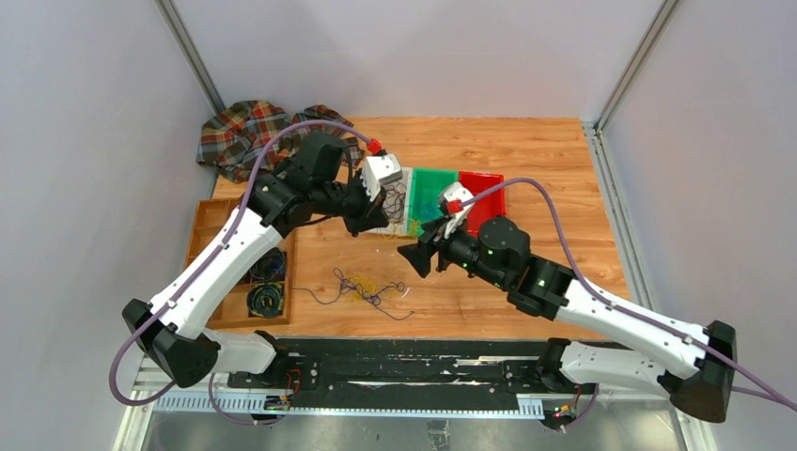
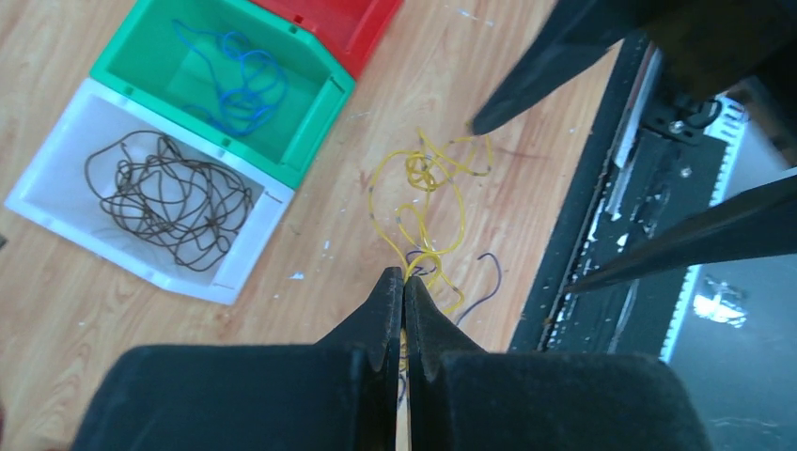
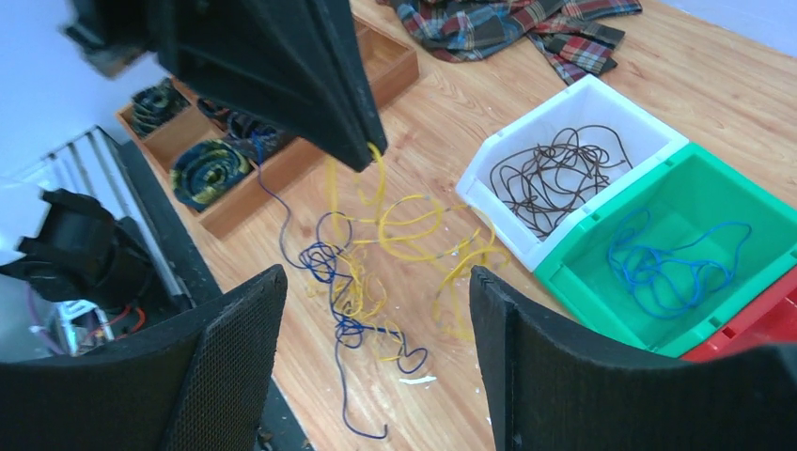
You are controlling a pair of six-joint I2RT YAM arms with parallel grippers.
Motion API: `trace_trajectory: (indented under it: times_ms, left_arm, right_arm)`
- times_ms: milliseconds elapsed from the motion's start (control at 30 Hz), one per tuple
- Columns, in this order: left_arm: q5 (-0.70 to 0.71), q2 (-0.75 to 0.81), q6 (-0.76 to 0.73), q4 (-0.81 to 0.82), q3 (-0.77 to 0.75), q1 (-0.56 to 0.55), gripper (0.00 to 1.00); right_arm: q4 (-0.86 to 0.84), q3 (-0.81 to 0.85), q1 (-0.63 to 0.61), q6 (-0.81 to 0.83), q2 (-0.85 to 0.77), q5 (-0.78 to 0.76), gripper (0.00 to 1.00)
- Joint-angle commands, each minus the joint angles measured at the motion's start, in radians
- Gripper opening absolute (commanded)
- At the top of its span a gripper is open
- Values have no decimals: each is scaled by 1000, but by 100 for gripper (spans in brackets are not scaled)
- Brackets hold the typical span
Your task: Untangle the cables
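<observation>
A tangle of yellow and dark blue cables (image 3: 357, 282) lies on the wooden table in front of the bins, also in the top view (image 1: 365, 287). My left gripper (image 2: 404, 278) is shut on a yellow cable (image 2: 428, 178) and holds it lifted above the table; it also shows in the top view (image 1: 362, 224) and the right wrist view (image 3: 362, 155). My right gripper (image 3: 376, 376) is open and empty, hovering over the tangle just right of the left gripper; it also shows in the top view (image 1: 412, 257).
A white bin (image 3: 564, 103) holds a brown cable (image 3: 554, 178), and a green bin (image 3: 695, 188) holds a blue cable (image 3: 672, 258). A red bin (image 1: 484, 193) stands to their right. A wooden tray (image 1: 211, 221) with coiled cables is at the left. A plaid cloth (image 1: 249, 132) lies at the back left.
</observation>
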State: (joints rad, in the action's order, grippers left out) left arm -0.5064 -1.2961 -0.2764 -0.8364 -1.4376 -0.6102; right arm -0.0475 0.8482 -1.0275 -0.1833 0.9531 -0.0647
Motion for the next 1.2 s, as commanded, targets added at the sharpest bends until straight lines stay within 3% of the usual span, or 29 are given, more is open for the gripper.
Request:
trace_trajectory:
  times_ms: [0,333,633,867,1167]
  left_arm:
    - [-59,39,83,-10,-21,1,1]
    - [-122,53,139,-16,-14,0,1]
    - [-221,46,209,-15,-19,1,1]
    - [-300,51,245,-16,-33,1,1]
    - [-300,70,194,-67,-78,2,1]
  right_arm:
    - [-119,40,-2,85,65,-14,71]
    - [-219,19,-29,126,141,-145,68]
    - [-396,-7,-118,223,242,-495,68]
    - [-534,-50,-116,248,311,-804,72]
    - [-382,-185,11,-73,160,-696,73]
